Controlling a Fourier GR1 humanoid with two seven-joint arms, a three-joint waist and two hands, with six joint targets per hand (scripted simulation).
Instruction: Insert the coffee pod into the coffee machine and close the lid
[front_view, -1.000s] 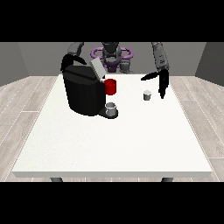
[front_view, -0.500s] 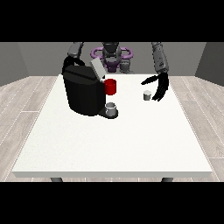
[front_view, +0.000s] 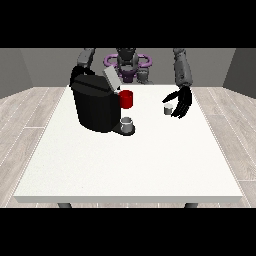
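White table (front_view: 125, 165): is filling most of the front view, carrying everything below.

Black coffee machine (front_view: 95, 102): is standing at about ten o'clock from the table's middle, with its grey lid (front_view: 111, 78) tilting up and open towards eleven o'clock.

Red pod holder: is part of the machine, at its three o'clock side.

Grey cup (front_view: 127, 123): is standing on the machine's low tray, at five o'clock from the machine body.

Hand at the view's right (front_view: 181, 102): is hanging over the table with fingers spread and relaxed, holding nothing.

Hand at the view's left: is lying behind the machine; I cannot tell how it is set.

Coffee pod (front_view: 168, 109): small and grey, is standing on the table at two o'clock from the middle, just beside the spread fingers at their nine o'clock side.
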